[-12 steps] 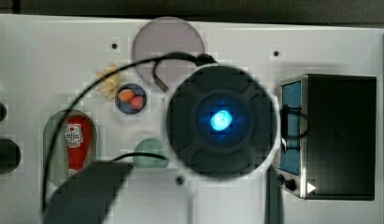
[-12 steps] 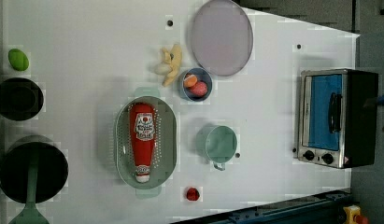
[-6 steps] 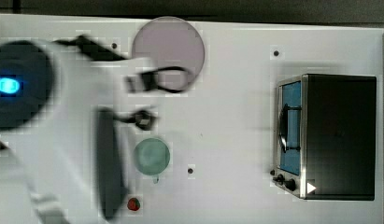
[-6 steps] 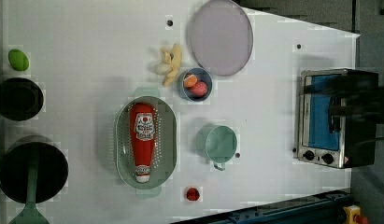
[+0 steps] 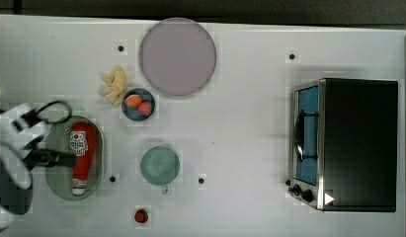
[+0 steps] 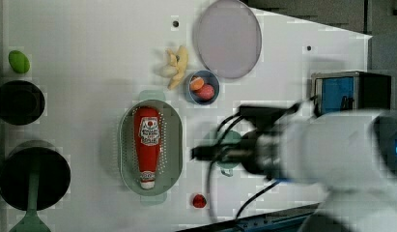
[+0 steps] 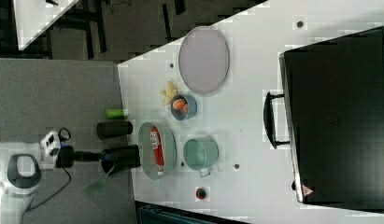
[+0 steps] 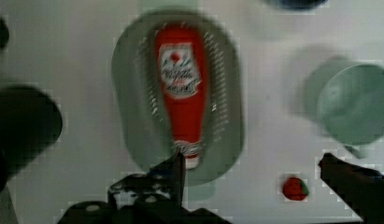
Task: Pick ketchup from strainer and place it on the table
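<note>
The white surface [image 5: 250,123] carries a black toaster oven [image 5: 356,144] at the top view's right and a grey-lilac plate [image 5: 177,56] near its upper edge. The white arm [image 6: 331,154] is seen stretched level across the left view from the right, its wrist aimed toward the strainer [image 6: 173,145]. The pale green strainer is laid near the top view's left, with the ketchup [image 5: 82,157] lying lengthwise inside it, cap toward the near edge. The tool [image 8: 255,165] is held wide open and empty, one finger [image 8: 176,170] seen over the strainer's rim by the cap. A green cup [image 5: 160,166] stands beside the strainer, and a strawberry [image 5: 140,216] lies near both.
</note>
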